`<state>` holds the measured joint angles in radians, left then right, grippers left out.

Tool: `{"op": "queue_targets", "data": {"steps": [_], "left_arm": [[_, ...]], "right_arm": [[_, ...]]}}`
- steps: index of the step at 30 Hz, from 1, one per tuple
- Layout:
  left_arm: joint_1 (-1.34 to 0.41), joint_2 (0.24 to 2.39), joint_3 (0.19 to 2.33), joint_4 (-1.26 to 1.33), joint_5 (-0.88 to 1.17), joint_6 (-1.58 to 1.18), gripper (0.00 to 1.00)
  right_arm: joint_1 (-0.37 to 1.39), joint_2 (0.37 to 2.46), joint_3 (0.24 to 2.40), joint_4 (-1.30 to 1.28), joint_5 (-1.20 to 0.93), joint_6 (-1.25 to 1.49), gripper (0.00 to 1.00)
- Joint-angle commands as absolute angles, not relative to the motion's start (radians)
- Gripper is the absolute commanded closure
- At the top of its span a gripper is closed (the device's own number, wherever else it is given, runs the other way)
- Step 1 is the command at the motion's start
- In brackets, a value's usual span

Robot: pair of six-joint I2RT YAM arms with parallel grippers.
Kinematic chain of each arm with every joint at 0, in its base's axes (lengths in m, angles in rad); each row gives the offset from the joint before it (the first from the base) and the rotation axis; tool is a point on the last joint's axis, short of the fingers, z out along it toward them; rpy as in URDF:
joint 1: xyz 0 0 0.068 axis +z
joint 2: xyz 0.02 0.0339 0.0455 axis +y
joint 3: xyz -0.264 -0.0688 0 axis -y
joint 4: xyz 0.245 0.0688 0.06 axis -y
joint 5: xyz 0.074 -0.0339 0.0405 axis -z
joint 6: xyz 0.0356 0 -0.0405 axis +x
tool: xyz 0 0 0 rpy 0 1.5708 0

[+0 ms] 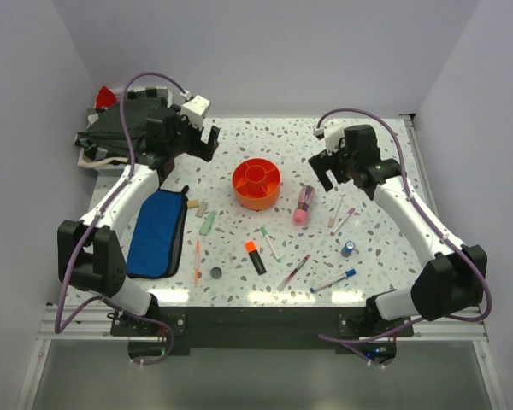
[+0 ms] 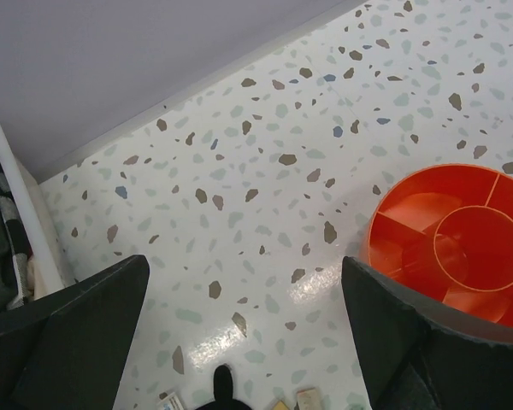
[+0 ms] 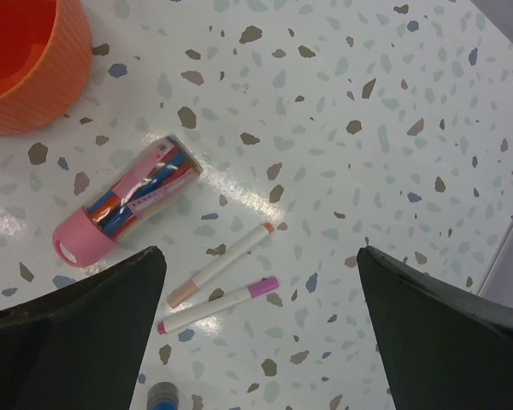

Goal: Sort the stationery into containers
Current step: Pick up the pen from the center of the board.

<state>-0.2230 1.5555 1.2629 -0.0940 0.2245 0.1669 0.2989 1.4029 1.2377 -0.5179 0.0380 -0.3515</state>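
Observation:
The round orange organiser [image 1: 256,184] stands mid-table, its compartments [image 2: 462,248] holding nothing that I can see. A flat blue pouch [image 1: 158,232] lies at the left. Stationery is scattered in front: a fat pink tube [image 1: 304,205] [image 3: 128,205], an orange-black highlighter [image 1: 255,256], a dark disc [image 1: 215,273], a small blue cylinder [image 1: 349,248], erasers [image 1: 207,224] and several thin pens [image 1: 293,272]. My left gripper [image 1: 207,141] [image 2: 244,273] hangs open over bare table left of the organiser. My right gripper [image 1: 329,175] [image 3: 261,253] is open above two white markers [image 3: 218,306], right of the tube.
A white tray [image 1: 90,158] heaped with dark cloth sits at the back left corner; its rim [image 2: 17,213] shows beside my left finger. Small erasers [image 2: 306,398] lie just below my left gripper. The table's right edge [image 3: 509,248] is close to my right finger.

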Motion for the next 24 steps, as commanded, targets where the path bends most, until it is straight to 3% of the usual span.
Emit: {"op": "queue_targets", "data": {"steps": [1, 9, 17, 24], "left_arm": [[-0.218, 1.539, 1.299, -0.101, 0.19, 0.155, 0.0], [-0.216, 1.47, 1.301, -0.163, 0.106, 0.161, 0.0], [-0.195, 1.361, 1.298, -0.221, -0.035, 0.088, 0.0], [-0.124, 1.154, 1.123, -0.275, -0.077, -0.041, 0.0]], "right_arm": [[0.298, 1.39, 1.31, -0.526, 0.002, -0.259, 0.01], [0.331, 1.523, 1.543, -0.715, -0.115, 0.133, 0.07], [0.536, 1.549, 1.554, -0.796, -0.098, 0.156, 0.09], [0.756, 1.64, 1.516, -0.793, -0.049, 0.21, 0.12]]}}
